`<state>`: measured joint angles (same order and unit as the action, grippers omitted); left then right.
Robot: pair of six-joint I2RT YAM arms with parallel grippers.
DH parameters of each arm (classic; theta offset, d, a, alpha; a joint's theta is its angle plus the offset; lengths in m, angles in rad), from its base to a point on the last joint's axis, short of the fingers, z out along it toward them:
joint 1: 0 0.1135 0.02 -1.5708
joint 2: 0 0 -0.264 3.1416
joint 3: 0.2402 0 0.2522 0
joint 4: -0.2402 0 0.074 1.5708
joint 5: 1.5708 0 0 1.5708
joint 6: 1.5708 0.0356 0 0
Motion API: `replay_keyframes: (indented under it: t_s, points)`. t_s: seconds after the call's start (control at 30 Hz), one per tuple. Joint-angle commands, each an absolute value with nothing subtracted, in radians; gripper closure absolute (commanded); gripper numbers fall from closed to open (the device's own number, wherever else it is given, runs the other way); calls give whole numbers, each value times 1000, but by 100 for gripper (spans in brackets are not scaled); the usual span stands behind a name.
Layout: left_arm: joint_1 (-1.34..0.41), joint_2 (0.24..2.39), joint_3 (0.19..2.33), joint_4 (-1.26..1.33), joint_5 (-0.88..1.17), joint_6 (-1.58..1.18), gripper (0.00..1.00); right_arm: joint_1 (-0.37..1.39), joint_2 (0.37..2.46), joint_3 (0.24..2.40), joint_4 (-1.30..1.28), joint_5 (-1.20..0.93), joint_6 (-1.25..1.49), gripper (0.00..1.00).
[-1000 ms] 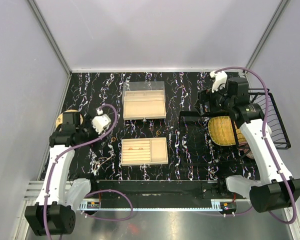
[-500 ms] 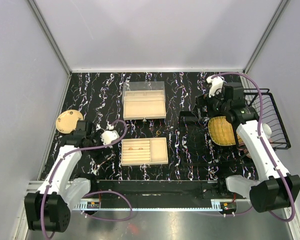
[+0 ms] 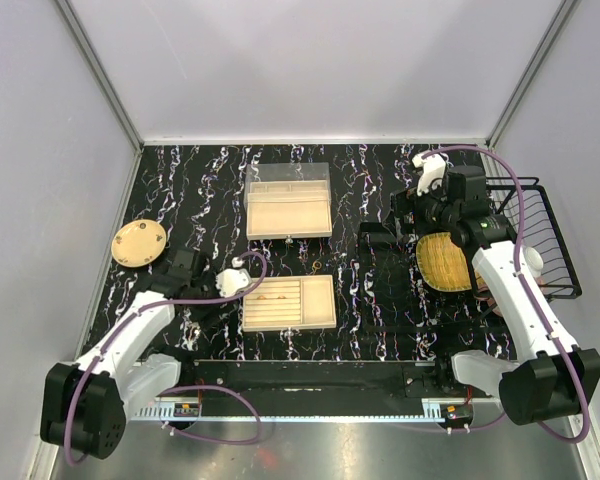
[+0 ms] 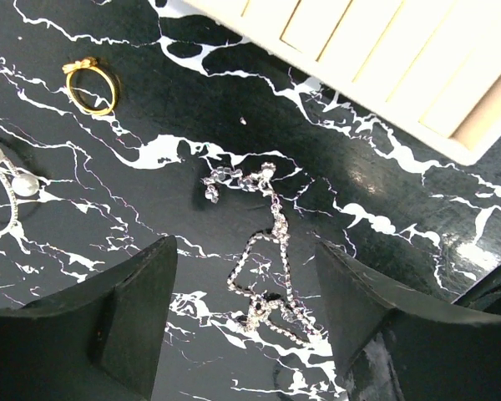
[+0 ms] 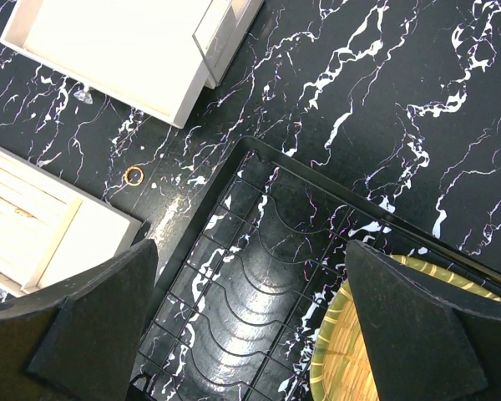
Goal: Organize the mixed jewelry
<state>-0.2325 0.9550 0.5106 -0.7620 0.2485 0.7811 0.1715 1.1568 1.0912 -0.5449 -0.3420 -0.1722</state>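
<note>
In the left wrist view a thin sparkly chain (image 4: 267, 267) lies tangled on the black marbled table, between my left gripper's (image 4: 250, 334) open, empty fingers (image 4: 108, 326). A gold ring with a bow (image 4: 92, 86) and a pearl bangle (image 4: 4, 180) lie to its left. A corner of the near beige tray (image 4: 384, 58) shows at the upper right. In the top view my left gripper (image 3: 225, 295) hangs just left of that tray (image 3: 320, 318), which holds small gold-brown pieces (image 3: 272, 295). My right gripper (image 5: 250, 334) is open and empty above a flat black wire rack (image 5: 259, 276). A small ring (image 5: 134, 175) lies on the table between the trays.
A second beige tray with a clear lid (image 3: 288, 213) stands farther back. A round tan disc (image 3: 138, 243) lies at the left. A bamboo plate (image 3: 445, 262) and a raised black wire basket (image 3: 550, 240) are at the right, below my right arm (image 3: 405, 215).
My left arm has swung from over the tan disc toward the near tray's left side and lowered over the chain. My right arm has shifted only slightly.
</note>
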Motion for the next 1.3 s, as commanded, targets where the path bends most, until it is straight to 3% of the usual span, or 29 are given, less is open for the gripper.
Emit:
replay_keyframes:
  t_s: [0.0,0.6,1.27]
  points:
    - [-270,962,494,-692,187,729,31,181,1141,1085,-506,-345,-181,0]
    - [-336,972,448,-663,137,722,36,181,1138,1075,-497,-318,-186,0]
    - [-348,1071,472,-698,176,784,58,178,1158,1080,-492,-299,-193,0]
